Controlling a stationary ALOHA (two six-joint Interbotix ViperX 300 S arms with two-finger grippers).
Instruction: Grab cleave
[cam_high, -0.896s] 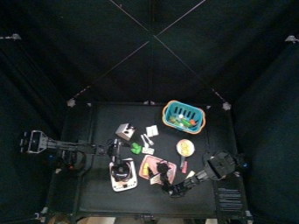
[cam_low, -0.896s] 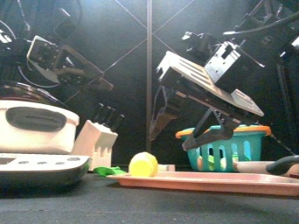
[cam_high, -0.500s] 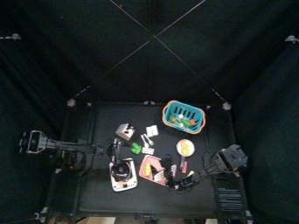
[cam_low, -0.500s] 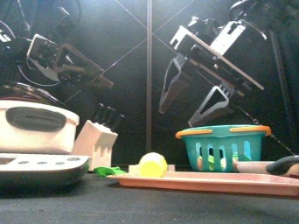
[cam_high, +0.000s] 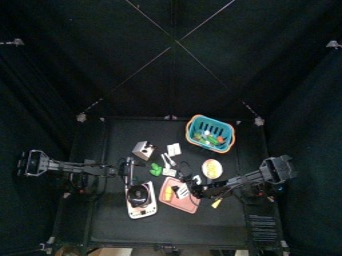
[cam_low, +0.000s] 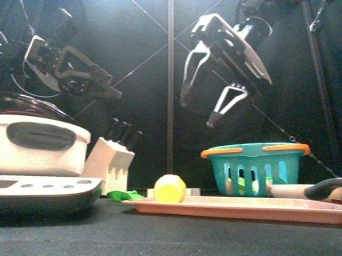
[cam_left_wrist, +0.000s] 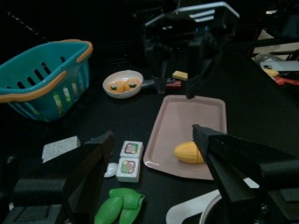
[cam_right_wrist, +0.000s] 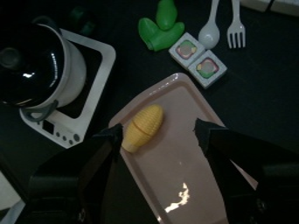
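A pink board (cam_high: 178, 192) (cam_low: 241, 208) lies at the table's front with a yellow lump (cam_low: 168, 187) (cam_right_wrist: 143, 125) on it. Past the board's right end in the front view lies a pale piece with a dark handle (cam_low: 310, 187); I cannot tell whether it is the cleaver. My right gripper (cam_low: 221, 85) (cam_right_wrist: 163, 175) hangs open high over the board, with nothing between its jaws. At the table's left side my left gripper (cam_left_wrist: 152, 175) (cam_low: 67, 70) is open and holds nothing.
A teal basket (cam_high: 210, 129) (cam_low: 254, 165) stands at the back right. A black-and-white appliance (cam_low: 40, 150) (cam_right_wrist: 41, 61) fills the front left, with a knife block (cam_low: 114, 150) behind it. A small bowl (cam_left_wrist: 121, 83), a green vegetable (cam_right_wrist: 162, 26) and a spoon (cam_right_wrist: 211, 26) lie around the board.
My right gripper has risen from just above the board to well above it, while its arm drew back to the right. The left arm has barely moved.
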